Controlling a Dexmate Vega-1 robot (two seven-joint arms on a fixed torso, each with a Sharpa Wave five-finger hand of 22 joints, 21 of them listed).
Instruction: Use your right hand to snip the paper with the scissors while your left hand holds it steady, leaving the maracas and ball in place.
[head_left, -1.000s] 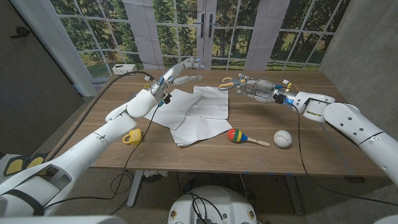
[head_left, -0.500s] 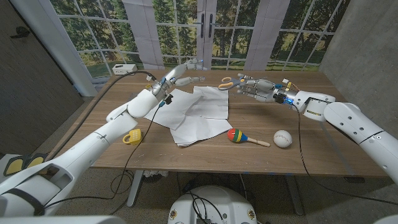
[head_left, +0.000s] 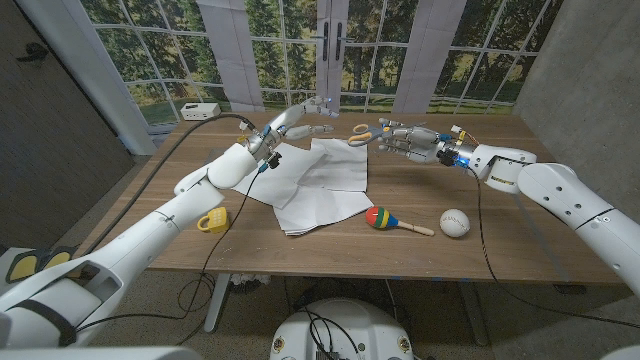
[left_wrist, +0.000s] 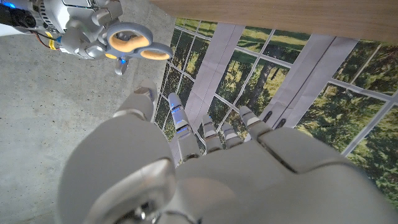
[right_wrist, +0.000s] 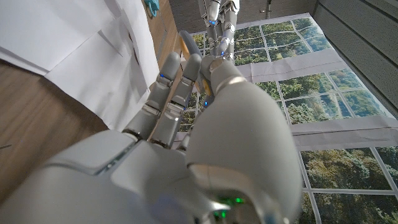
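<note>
The right hand (head_left: 405, 140) grips the scissors (head_left: 362, 133) above the table (head_left: 500, 230), their orange handles plain in the left wrist view. The left hand (head_left: 298, 117) hovers with fingers spread and nothing in them, at 12 o'clock from the paper (head_left: 315, 180). The maraca (head_left: 385, 219) lies at the paper's 4 o'clock, with the ball (head_left: 455, 223) at the maraca's 3. A yellow mug (head_left: 211, 221) sits at the paper's 8 o'clock. No writing is legible.

The left hand (head_left: 303, 113) has stayed at about the same height above the paper (head_left: 315, 180) and the right hand (head_left: 405, 140) with scissors (head_left: 364, 133) moved closer to it.
</note>
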